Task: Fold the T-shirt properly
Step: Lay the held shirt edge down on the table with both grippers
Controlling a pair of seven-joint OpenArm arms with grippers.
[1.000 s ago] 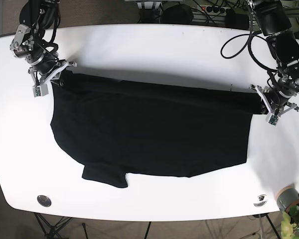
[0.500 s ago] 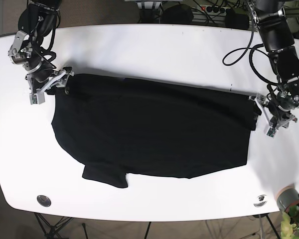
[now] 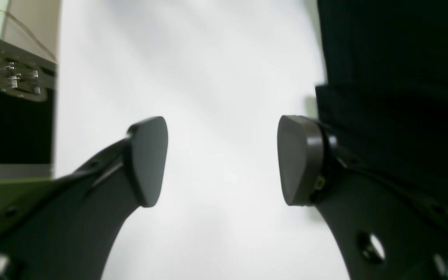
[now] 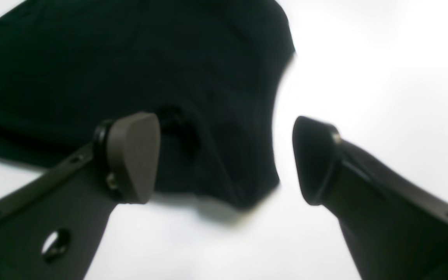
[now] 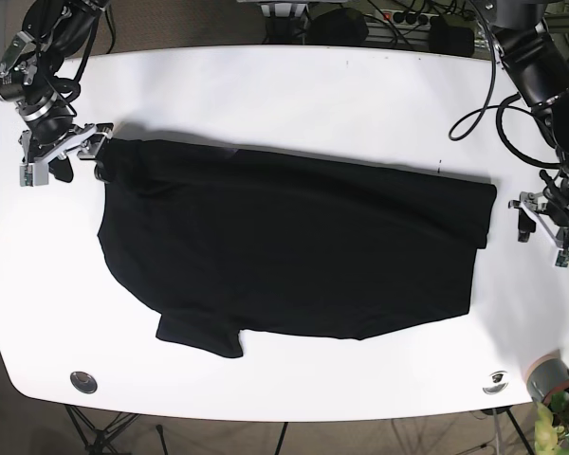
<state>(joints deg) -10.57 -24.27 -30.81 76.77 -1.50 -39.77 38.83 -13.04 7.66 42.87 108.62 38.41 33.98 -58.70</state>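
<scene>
The black T-shirt [image 5: 294, 246] lies spread flat on the white table [image 5: 284, 95], with a sleeve at the front left. My left gripper [image 5: 542, 226] hovers open just off the shirt's right edge. In the left wrist view that gripper [image 3: 222, 159] has only bare table between its fingers, and the shirt [image 3: 395, 77] lies to its right. My right gripper [image 5: 62, 156] stands open beside the shirt's upper left corner. Seen from the right wrist, this gripper [image 4: 224, 159] is over that corner of the shirt [image 4: 193, 89] and holds nothing.
A grey cup [image 5: 547, 375] and a green plant [image 5: 564, 422] sit at the front right corner. Metal discs [image 5: 83, 381] are set into the table's front edge. A black case [image 3: 14, 97] stands beyond the table edge in the left wrist view.
Both grippers have let go of the shirt's upper corners and moved outward, away from the cloth. The shirt's top edge has settled flat on the table.
</scene>
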